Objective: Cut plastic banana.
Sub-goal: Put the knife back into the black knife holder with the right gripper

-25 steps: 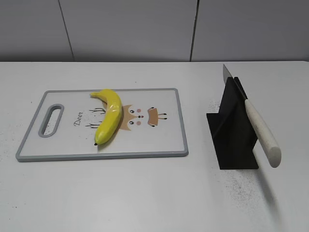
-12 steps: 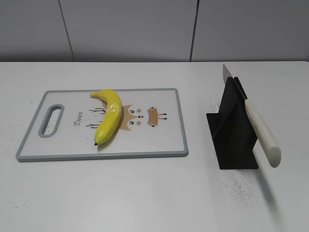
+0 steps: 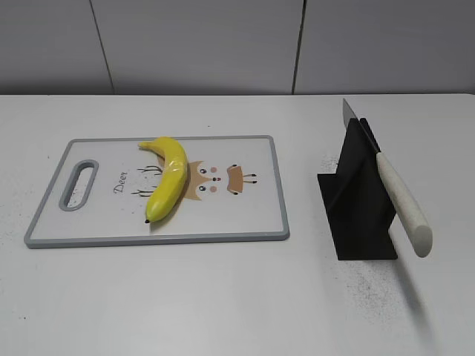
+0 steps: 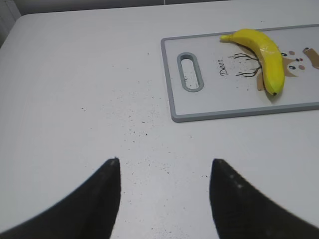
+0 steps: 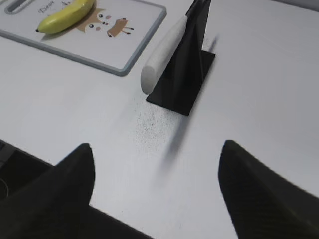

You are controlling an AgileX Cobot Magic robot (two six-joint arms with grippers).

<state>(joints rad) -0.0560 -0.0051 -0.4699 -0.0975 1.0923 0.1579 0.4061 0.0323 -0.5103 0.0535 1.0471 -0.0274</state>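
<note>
My left fingers (image 4: 164, 199) were spread wide with nothing between them, hanging over bare white worktop (image 4: 89, 74) dotted with dark specks. Ahead of them and off to the right lay the cutting board (image 4: 199, 107), grey-rimmed, its slot handle on the end nearest those fingers. The plastic banana (image 4: 265, 55) lay on that board, beyond the handle and further right, well apart from my left fingertips (image 4: 112, 167), dark tip toward me, stem end away.

My right fingers (image 5: 157, 189) were open too, empty, above the worktop's near edge. Straight ahead of them stood the black knife stand (image 5: 185, 64), with the knife (image 5: 162, 55) slotted through it, white handle slanting down toward me, its butt end just off the stand's base. Dark grit lay scattered on the worktop between those fingers and the stand.

From the exterior view, the banana (image 3: 168, 177) lay across the board's deer cartoon, the board (image 3: 159, 191) left of the stand (image 3: 358, 196), the knife's (image 3: 401, 202) blade tip poking up behind it.
</note>
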